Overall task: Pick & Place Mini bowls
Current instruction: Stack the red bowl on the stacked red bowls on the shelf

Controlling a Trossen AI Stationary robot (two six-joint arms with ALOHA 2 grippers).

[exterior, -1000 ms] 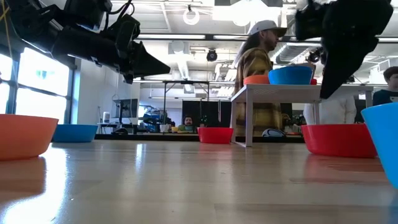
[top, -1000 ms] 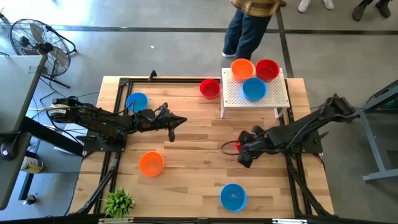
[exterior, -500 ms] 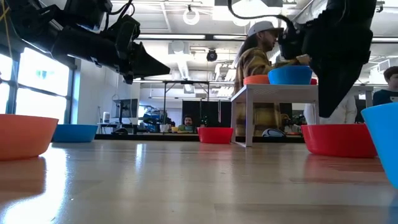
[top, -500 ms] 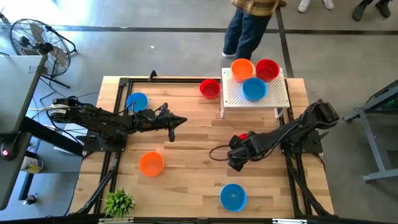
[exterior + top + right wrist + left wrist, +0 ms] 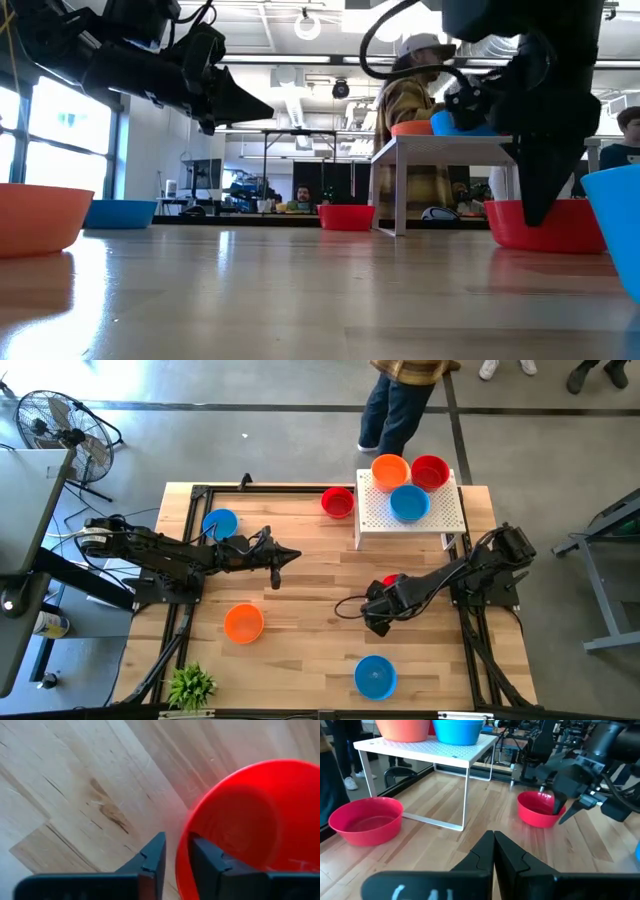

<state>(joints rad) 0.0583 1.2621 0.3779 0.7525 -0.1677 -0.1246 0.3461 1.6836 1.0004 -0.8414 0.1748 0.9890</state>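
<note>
A red mini bowl [image 5: 240,815] stands on the table right of centre [image 5: 392,579]. My right gripper [image 5: 177,852] has come down on its near rim and is closing on it, as the left wrist view [image 5: 559,806] and low view [image 5: 545,195] also show. My left gripper [image 5: 277,565] is shut with nothing in it and hangs above the table left of centre [image 5: 493,851]. Other mini bowls rest on the table: blue [image 5: 220,523], red [image 5: 338,502], orange [image 5: 243,623], blue [image 5: 375,676]. My right gripper has the red bowl's rim [image 5: 181,842], on the bowl's near side, between its two fingers: one finger [image 5: 205,857] inside the bowl and the other outside. The fingers come from above, pointing down. The bowl stands upright with its bottom on the table.
A white perforated rack [image 5: 440,518] at the far right carries an orange, a red and a blue bowl. A small green plant [image 5: 190,685] sits at the near left corner. A person [image 5: 400,400] stands beyond the far edge. Bare wood lies between the arms.
My right gripper has come down onto the red bowl's rim. The bowl has stayed where it was on the table.
</note>
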